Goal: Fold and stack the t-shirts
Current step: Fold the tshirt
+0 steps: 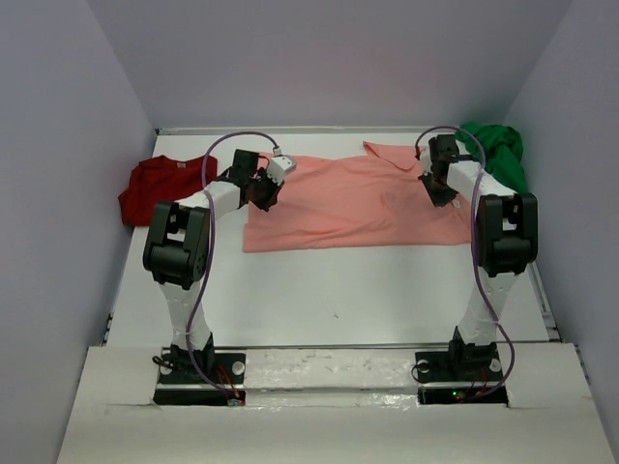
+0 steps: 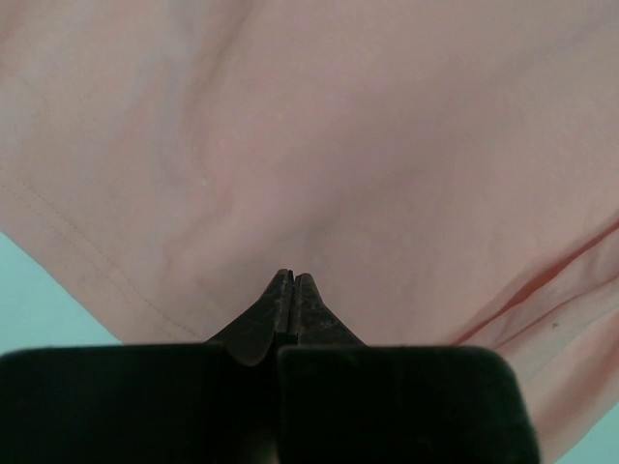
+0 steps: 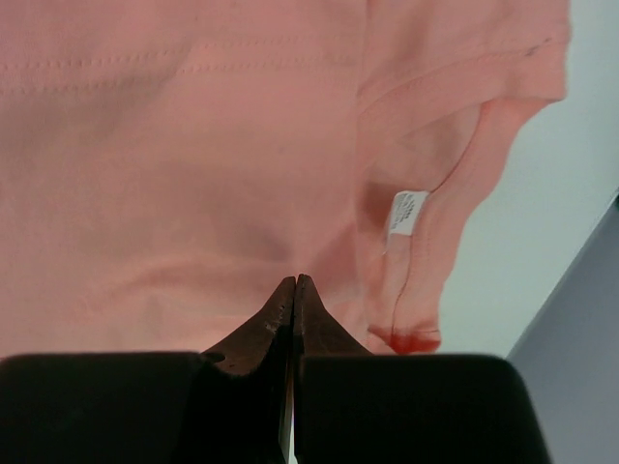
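My left gripper (image 1: 263,190) and right gripper (image 1: 440,193) are clenched, both down on the pink shirt (image 1: 358,198) spread on the table (image 1: 338,290); red shirt (image 1: 155,184) lies bunched far left, green shirt (image 1: 498,150) far right

Table (image 1: 338,290): the spread t-shirt (image 1: 358,203) lies flat across the middle-back, running left to right. The left t-shirt (image 1: 160,188) sits back-left by the left wall, beside the spread one's left end; the left arm hides whether they touch. The right t-shirt (image 1: 498,150) sits in the back-right corner, behind and to the right of the spread one's right end. Contact there can't be told either. The left gripper (image 1: 263,190) is over the spread t-shirt's left end, and the right gripper (image 1: 440,190) is over its right part near the collar. In the right wrist view the neck label (image 3: 407,213) lies right of the fingertips. Both arm bases sit at the near edge.
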